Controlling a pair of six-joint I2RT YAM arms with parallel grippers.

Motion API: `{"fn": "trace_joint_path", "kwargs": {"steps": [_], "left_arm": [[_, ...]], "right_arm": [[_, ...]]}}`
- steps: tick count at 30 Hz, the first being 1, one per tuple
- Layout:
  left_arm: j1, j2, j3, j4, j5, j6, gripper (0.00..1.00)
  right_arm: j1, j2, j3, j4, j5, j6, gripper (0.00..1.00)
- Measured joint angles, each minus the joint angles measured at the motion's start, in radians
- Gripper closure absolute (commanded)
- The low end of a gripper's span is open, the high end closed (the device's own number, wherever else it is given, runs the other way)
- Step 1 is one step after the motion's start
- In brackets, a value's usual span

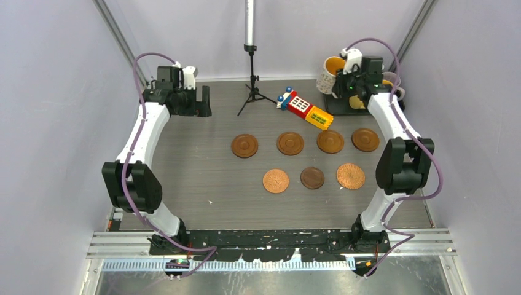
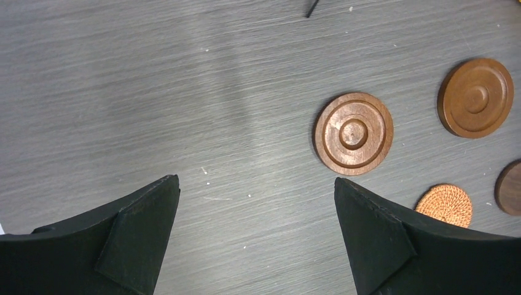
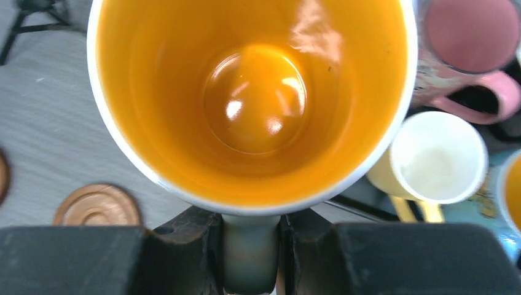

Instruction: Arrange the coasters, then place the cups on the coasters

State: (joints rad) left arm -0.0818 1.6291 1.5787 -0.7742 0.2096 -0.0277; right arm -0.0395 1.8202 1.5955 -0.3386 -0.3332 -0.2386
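1. Right gripper [image 3: 250, 243]: the jaws are clamped on the handle of the white patterned cup [image 3: 252, 101]. The handle sits between the two fingers at the bottom centre of the right wrist view.

2. Held cup, contents: the glossy orange interior is empty and shows only light reflections on its floor.

3. Held cup, orientation: the mouth faces the wrist camera, so the long axis runs straight into that view. The handle points to the bottom edge of the frame. In the top view the cup [image 1: 330, 72] is at the upper right with its mouth up and its handle toward the gripper on its right. Its base touches nothing.

4. Neighbouring cups at the right of the right wrist view:
- pink cup [image 3: 473, 34], empty
- yellow cup [image 3: 437, 157], pale inside, empty
- an orange-lined rim [image 3: 513, 190], cut off by the frame edge

5. Black tray [image 1: 335, 107]: it lies under the cup group at the upper right of the top view.

6. Coasters [image 1: 290, 143]: seven lie flat at centre frame, none carrying a cup. Four form an upper row and three a lower row.

7. Left gripper [image 2: 258, 209]: the jaws stand wide apart and hold nothing. It is over bare table at the upper left of the top view.

8. Toy block [image 1: 305, 109]: it lies diagonally just left of the tray.
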Motion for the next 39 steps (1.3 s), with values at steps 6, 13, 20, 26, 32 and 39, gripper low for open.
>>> {"fn": "trace_joint_path", "kwargs": {"steps": [6,13,20,26,32,39], "left_arm": [[0.071,-0.014,-0.039,0.000,0.001,-0.027,0.00],[0.156,-0.047,-0.097,0.005,0.002,-0.044,0.00],[0.182,-0.120,-0.158,0.013,0.001,-0.046,0.00],[0.184,-0.154,-0.178,0.023,0.000,-0.049,0.00],[0.188,-0.158,-0.179,0.023,0.000,-0.049,0.00],[0.189,-0.161,-0.185,0.023,0.000,-0.049,0.00]], "right_arm": [[0.212,-0.110,-0.106,-0.029,0.048,0.015,1.00],[0.446,-0.133,-0.181,-0.048,0.089,0.051,1.00],[0.611,-0.133,-0.233,0.004,0.200,0.096,1.00],[0.723,-0.102,-0.256,0.095,0.278,0.127,1.00],[0.789,-0.028,-0.257,0.203,0.331,0.167,1.00],[0.822,0.051,-0.257,0.209,0.392,0.201,1.00]]}}
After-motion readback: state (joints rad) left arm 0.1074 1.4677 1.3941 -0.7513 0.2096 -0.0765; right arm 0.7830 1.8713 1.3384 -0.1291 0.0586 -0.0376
